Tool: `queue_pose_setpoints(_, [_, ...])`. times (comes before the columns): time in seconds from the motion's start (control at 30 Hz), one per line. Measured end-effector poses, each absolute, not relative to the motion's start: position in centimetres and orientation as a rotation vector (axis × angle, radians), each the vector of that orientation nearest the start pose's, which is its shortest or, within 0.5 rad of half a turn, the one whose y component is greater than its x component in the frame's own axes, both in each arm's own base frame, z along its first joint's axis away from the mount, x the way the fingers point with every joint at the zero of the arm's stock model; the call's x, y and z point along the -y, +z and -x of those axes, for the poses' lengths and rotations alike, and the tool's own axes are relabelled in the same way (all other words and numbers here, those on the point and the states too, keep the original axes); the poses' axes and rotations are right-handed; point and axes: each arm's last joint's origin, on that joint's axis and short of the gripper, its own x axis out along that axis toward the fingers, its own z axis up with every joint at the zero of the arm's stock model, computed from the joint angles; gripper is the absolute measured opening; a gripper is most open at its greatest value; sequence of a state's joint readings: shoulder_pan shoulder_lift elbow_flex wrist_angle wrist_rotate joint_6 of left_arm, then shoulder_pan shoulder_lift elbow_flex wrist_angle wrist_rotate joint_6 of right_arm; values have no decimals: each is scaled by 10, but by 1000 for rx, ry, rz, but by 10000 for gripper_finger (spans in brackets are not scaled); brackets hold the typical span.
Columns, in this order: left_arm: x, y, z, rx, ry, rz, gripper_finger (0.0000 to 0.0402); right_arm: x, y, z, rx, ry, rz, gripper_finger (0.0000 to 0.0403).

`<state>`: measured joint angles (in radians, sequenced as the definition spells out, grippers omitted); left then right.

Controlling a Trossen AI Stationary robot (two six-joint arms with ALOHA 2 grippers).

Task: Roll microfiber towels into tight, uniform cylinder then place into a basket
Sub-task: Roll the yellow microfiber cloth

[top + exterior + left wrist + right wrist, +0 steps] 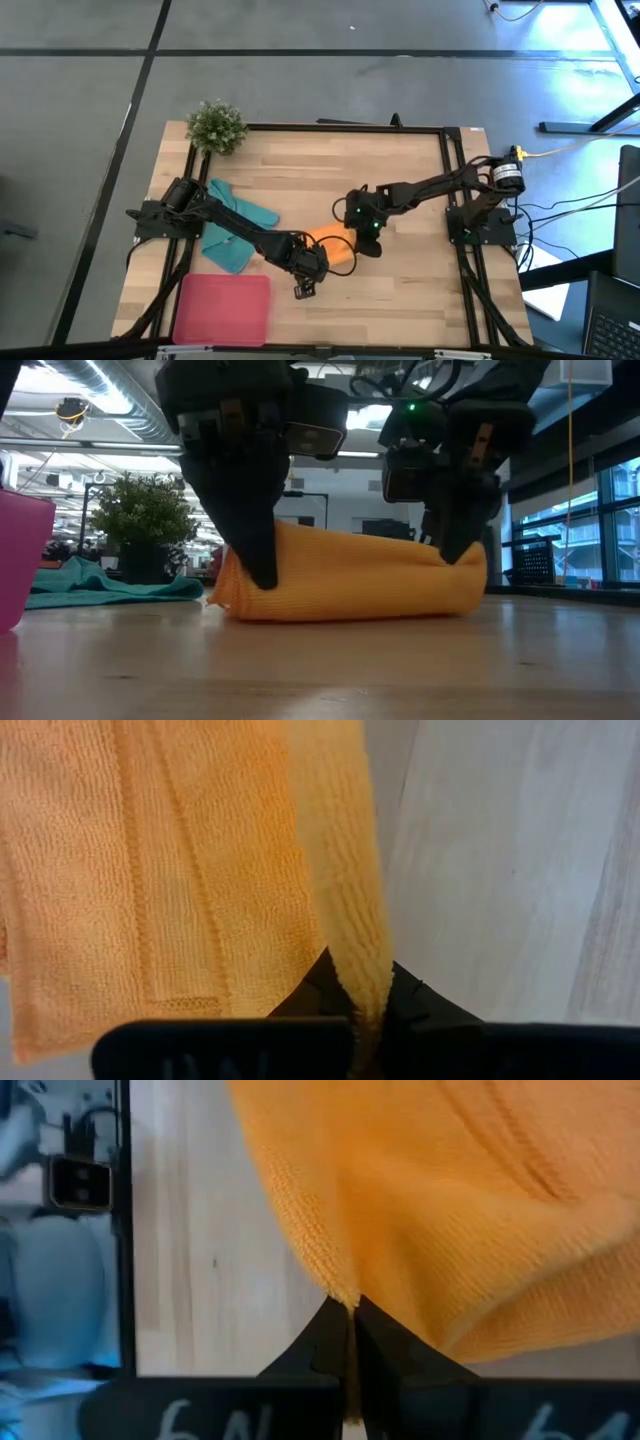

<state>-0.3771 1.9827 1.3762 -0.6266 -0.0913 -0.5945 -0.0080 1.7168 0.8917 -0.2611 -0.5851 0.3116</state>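
The orange towel (350, 575) lies on the table as a thick folded or partly rolled bundle, and shows between my two grippers in the high view (333, 246). My left gripper (316, 258) is shut on its left end. My right gripper (358, 233) is shut on its right end. The teal towel (236, 226) lies crumpled on the table to the left, under my left arm. The pink basket (222, 308) stands at the near left corner. My left gripper pinches a thick folded edge of the orange towel (358, 960) between its two fingers (256, 555), coming from above and pointing down. The towel's bulk rests on the table. My right gripper pinches an edge of the orange towel near a corner (335, 1285) between its two fingers (458, 545), from above and pointing down. The cloth bulges beside the fingers and lies on the table.
A small green potted plant (216, 127) stands at the far left corner. A black frame (345, 127) runs around the wooden table top. Bare wood (420, 290) lies near the table's right and near edges.
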Motion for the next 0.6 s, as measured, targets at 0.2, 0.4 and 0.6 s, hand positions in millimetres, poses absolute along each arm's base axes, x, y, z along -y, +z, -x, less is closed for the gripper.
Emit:
queue_pose_setpoints(0.2, [142,164,-367,-1220,114,229,0,7,147,-311,-1115,442,-760,13])
queue_pose_setpoints(0.4, [142,164,-367,-1214,119,226,0,30,147,-309,-1100,351,-874,13])
queue_pose_setpoints(0.6, [141,164,-367,-1214,122,224,0,43,136,-310,-1113,301,-931,13])
